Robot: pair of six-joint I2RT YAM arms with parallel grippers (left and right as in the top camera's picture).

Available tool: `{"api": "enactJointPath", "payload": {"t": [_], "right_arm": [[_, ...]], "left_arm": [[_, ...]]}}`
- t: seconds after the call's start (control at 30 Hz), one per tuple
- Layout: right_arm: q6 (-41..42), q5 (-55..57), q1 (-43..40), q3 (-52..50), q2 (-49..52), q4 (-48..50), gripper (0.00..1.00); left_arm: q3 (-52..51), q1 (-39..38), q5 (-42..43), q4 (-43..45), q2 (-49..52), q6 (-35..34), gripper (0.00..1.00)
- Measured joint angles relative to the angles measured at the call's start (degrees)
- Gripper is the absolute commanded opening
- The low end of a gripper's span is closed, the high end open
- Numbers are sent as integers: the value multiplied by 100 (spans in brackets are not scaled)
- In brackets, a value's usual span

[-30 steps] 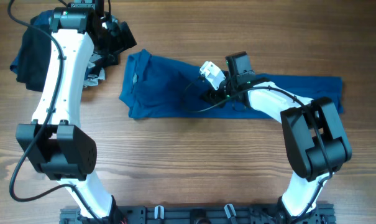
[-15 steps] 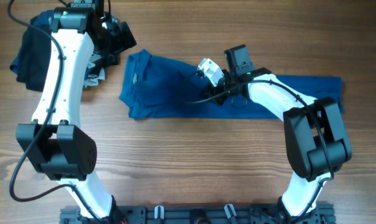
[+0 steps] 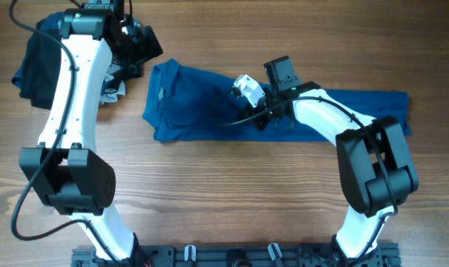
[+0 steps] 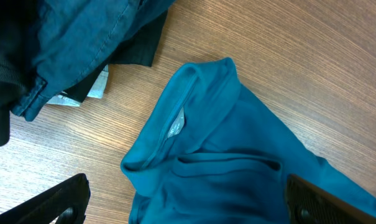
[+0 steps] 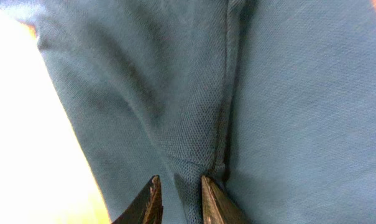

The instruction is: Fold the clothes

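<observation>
Jaws on right gripper (image 5: 179, 190) narrower than before, pinching blue shirt (image 5: 287, 112) fold.

A blue shirt (image 4: 237, 168) lies rumpled on the wooden table (image 4: 312, 62), its collar (image 4: 169, 124) toward a pile at upper left: a dark blue garment (image 4: 82, 37) over a black one (image 4: 135, 46), with a pale cloth (image 4: 96, 87) showing beneath. The left gripper (image 4: 191, 202) fingers (image 4: 57, 199) stand wide apart at the lower corners.
</observation>
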Motion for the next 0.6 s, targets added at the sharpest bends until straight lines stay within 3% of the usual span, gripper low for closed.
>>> {"api": "enactJointPath", "payload": {"t": [0.3,0.6], "right_arm": [[70,-87,195,4,-48,-640,22],[623,-35,308,85,-66,-772,37]], "left_arm": [[0,0,0,0,0,0,100],[0,0,0,0,0,0,100]]}}
